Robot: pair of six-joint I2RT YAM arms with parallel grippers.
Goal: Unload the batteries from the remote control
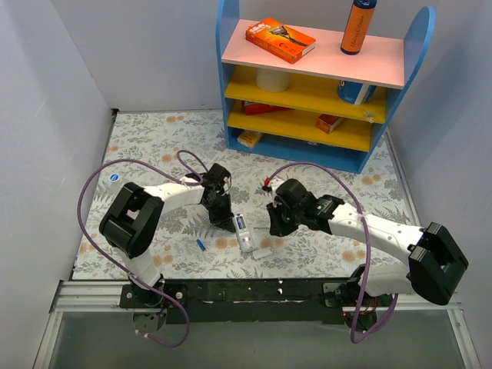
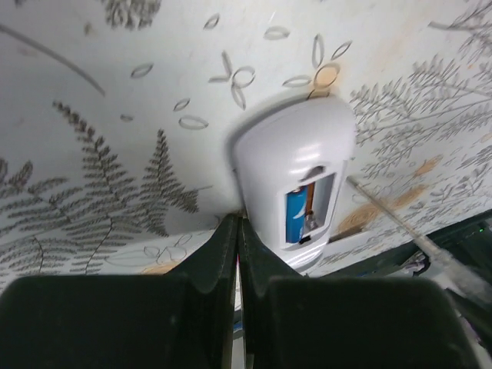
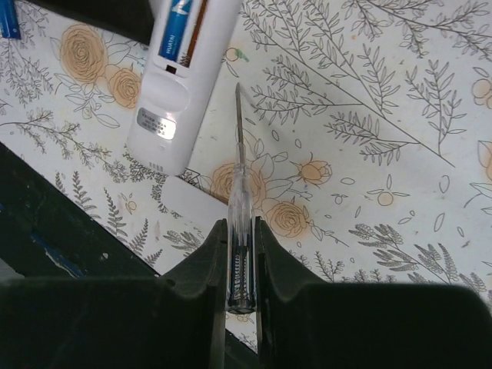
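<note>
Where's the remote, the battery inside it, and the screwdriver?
remote control [image 2: 292, 146], left wrist view, white back shell.
battery [image 2: 296, 217], left wrist view, blue side in slot.
screwdriver [image 3: 240, 204], right wrist view, clear handle.

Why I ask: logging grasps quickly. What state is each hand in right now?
Left hand: closed, holding nothing, tips beside the remote control.
Right hand: closed on the clear-handled screwdriver.

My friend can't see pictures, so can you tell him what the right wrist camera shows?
The right gripper pinches a clear-handled screwdriver, its tip beside a white remote control on a flowery tablecloth. The remote's battery slot is open with a blue battery inside, and a flat white cover lies nearby.
</note>
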